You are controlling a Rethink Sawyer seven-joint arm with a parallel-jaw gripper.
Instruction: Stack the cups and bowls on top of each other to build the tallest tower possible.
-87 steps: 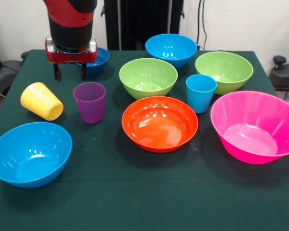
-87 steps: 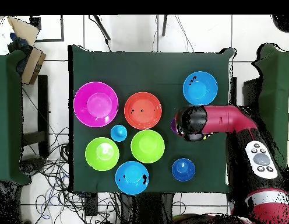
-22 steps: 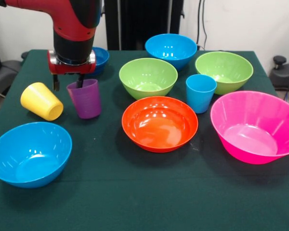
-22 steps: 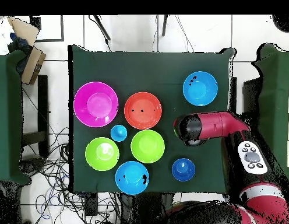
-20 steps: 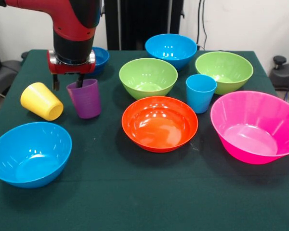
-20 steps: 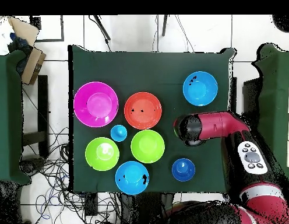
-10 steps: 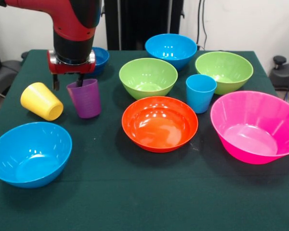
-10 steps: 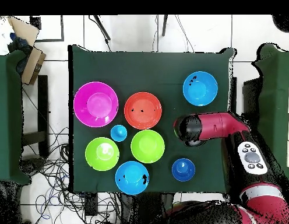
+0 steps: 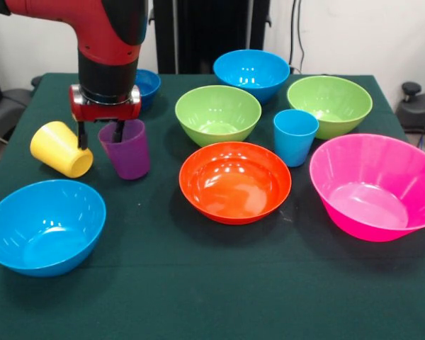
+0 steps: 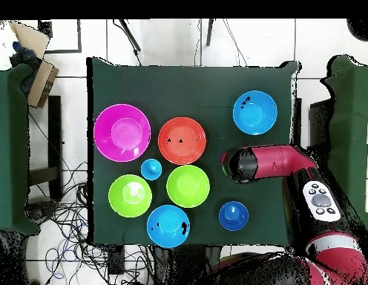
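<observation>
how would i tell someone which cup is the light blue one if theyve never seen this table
Start in the front view at the big pink bowl, the largest thing on the green table. Just to its left, in the gap between the orange bowl and a lime green bowl, stands the light blue cup. It is upright, plain, far narrower than any bowl.

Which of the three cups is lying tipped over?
The yellow cup, left of the gripper: it lies on its side; the purple cup leans and the light blue cup stands upright.

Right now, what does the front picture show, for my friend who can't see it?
The robot's gripper straddles the rim of a purple cup, one finger inside. A tipped yellow cup lies beside it, and colourful bowls stand around on a green table.
</observation>
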